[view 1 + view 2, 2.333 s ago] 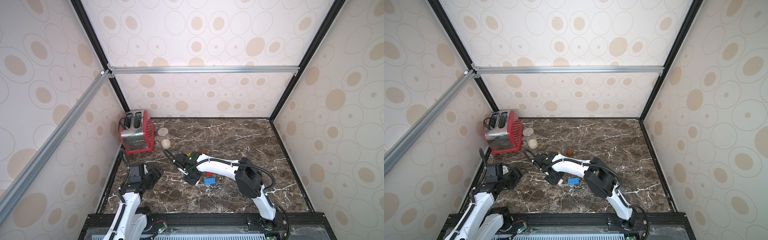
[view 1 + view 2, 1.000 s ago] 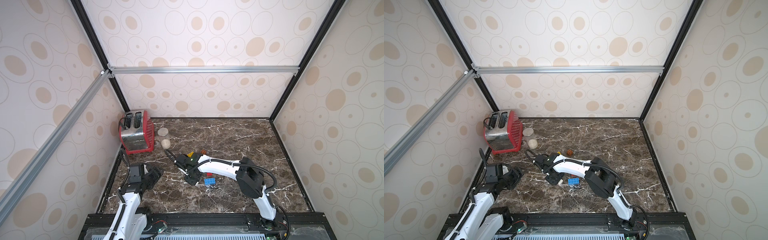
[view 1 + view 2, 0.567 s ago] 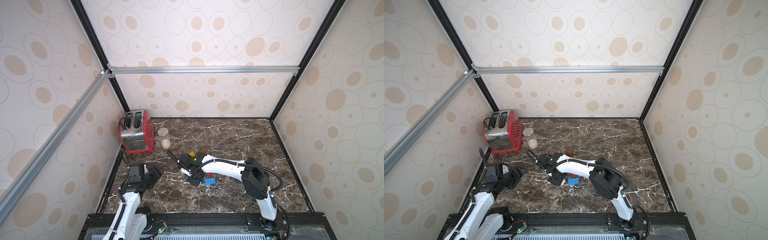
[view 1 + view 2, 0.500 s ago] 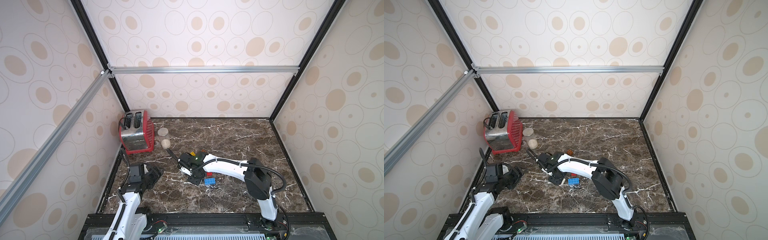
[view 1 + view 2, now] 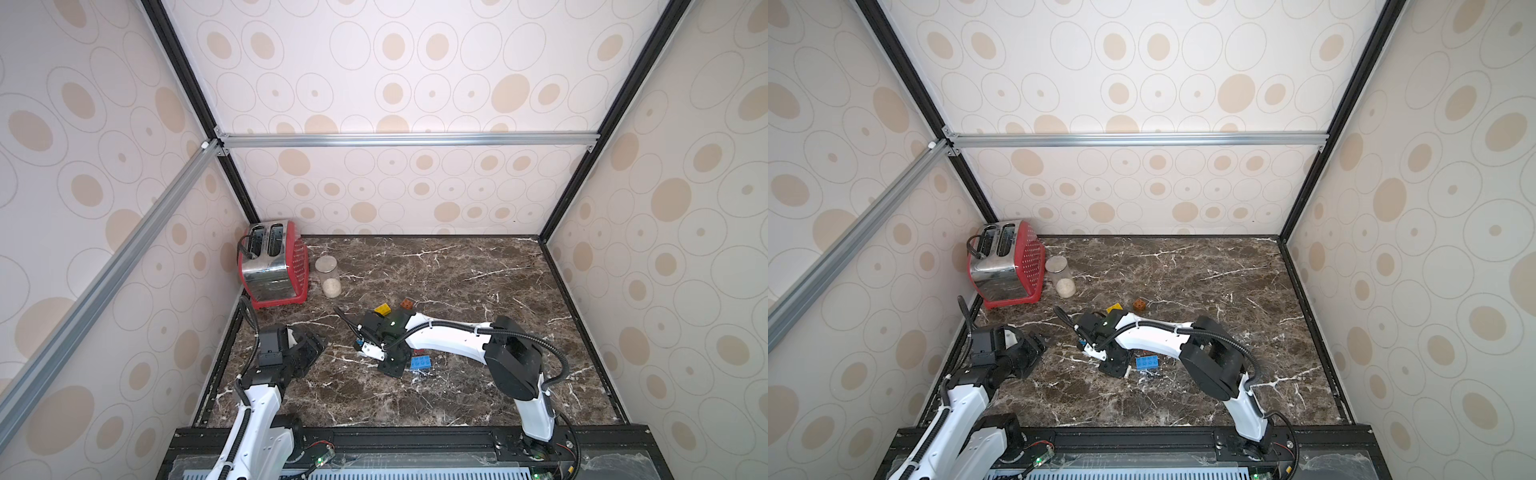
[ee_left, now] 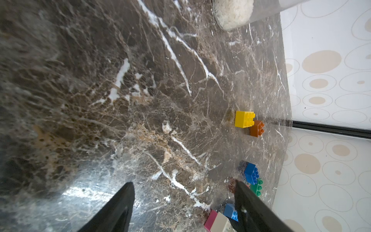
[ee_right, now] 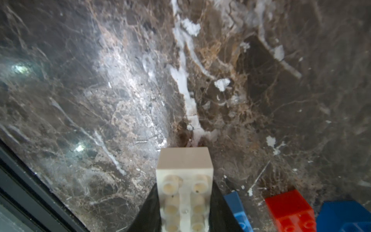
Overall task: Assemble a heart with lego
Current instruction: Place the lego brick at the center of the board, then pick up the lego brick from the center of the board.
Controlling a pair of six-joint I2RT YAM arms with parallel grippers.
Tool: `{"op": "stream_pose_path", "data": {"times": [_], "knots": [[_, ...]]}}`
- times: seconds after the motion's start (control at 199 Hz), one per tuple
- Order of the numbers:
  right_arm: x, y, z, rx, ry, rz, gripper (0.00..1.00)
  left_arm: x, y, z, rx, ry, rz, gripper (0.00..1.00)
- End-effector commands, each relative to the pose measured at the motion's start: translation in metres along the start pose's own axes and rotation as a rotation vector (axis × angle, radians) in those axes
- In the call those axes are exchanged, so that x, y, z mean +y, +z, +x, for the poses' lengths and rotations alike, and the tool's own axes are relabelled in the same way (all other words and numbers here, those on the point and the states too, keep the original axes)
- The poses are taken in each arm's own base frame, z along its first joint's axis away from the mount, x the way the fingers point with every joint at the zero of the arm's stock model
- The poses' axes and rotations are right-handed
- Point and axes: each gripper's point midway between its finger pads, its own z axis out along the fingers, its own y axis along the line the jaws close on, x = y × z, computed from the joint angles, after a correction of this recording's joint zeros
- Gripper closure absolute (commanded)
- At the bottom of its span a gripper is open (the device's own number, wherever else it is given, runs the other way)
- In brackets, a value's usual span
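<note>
My right gripper (image 7: pixel 184 188) is shut on a white lego brick (image 7: pixel 184 174), held low over the marble; in both top views it (image 5: pixel 390 365) sits mid-table. Right beside it lie a blue brick (image 5: pixel 420 363) and a red brick (image 7: pixel 289 211). A yellow brick (image 5: pixel 382 308) and an orange brick (image 5: pixel 407 304) lie farther back. The left wrist view also shows a green brick (image 6: pixel 257 186) and a pink brick (image 6: pixel 210 220) against the white one. My left gripper (image 6: pixel 183 181) is open and holds nothing, off to the left (image 5: pixel 309 353). No assembled heart is in view.
A red and chrome toaster (image 5: pixel 272 266) stands in the back left corner, with a glass jar (image 5: pixel 328 276) of white grains beside it. Patterned walls close three sides, and a black rail (image 5: pixel 415 434) runs along the front.
The right arm's elbow has swung to the right and its gripper has shifted slightly toward the front with the white brick. The left arm has not moved.
</note>
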Motion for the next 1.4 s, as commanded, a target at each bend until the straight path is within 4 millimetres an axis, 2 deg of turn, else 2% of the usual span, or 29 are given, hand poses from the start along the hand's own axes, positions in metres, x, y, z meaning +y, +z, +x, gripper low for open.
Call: {"op": "stream_pose_path", "data": {"times": [0.0, 0.07, 0.145, 0.321, 0.451, 0.556, 0.707, 0.837, 1.083, 1.153, 1.258, 1.399], "knots": [[-0.001, 0.006, 0.003, 0.016, -0.005, 0.023, 0.55, -0.006, -0.001, -0.001, 0.001, 0.026, 0.016, 0.22], [-0.001, 0.000, 0.002, -0.002, -0.007, 0.029, 0.40, -0.007, -0.001, 0.001, 0.006, 0.031, 0.017, 0.21], [-0.001, -0.009, -0.001, -0.028, -0.011, 0.023, 0.34, -0.008, 0.000, 0.002, 0.012, 0.038, 0.017, 0.21], [-0.002, -0.031, 0.001, -0.082, -0.032, 0.021, 0.30, -0.015, 0.002, 0.007, 0.036, 0.078, 0.021, 0.20], [-0.017, -0.052, 0.012, -0.139, -0.050, 0.049, 0.30, -0.030, 0.010, 0.019, 0.098, 0.148, 0.039, 0.19], [-0.031, -0.060, 0.026, -0.182, -0.087, 0.079, 0.30, -0.042, 0.018, 0.033, 0.163, 0.214, 0.056, 0.20], [-0.050, -0.052, 0.047, -0.223, -0.135, 0.141, 0.30, -0.053, 0.027, 0.057, 0.270, 0.292, 0.083, 0.22], [-0.048, -0.042, 0.050, -0.239, -0.191, 0.128, 0.33, -0.057, 0.035, 0.075, 0.346, 0.349, 0.084, 0.24], [-0.048, -0.014, 0.056, -0.166, -0.175, 0.075, 0.30, -0.061, 0.043, 0.074, 0.357, 0.358, 0.077, 0.23], [-0.054, -0.009, 0.057, -0.150, -0.142, 0.085, 0.30, -0.062, 0.045, 0.074, 0.354, 0.358, 0.079, 0.23], [-0.065, -0.011, 0.058, -0.157, -0.059, 0.058, 0.30, -0.064, 0.047, 0.073, 0.352, 0.353, 0.082, 0.23], [-0.074, -0.025, 0.062, -0.200, 0.016, 0.050, 0.30, -0.063, 0.049, 0.072, 0.352, 0.349, 0.077, 0.23]]}}
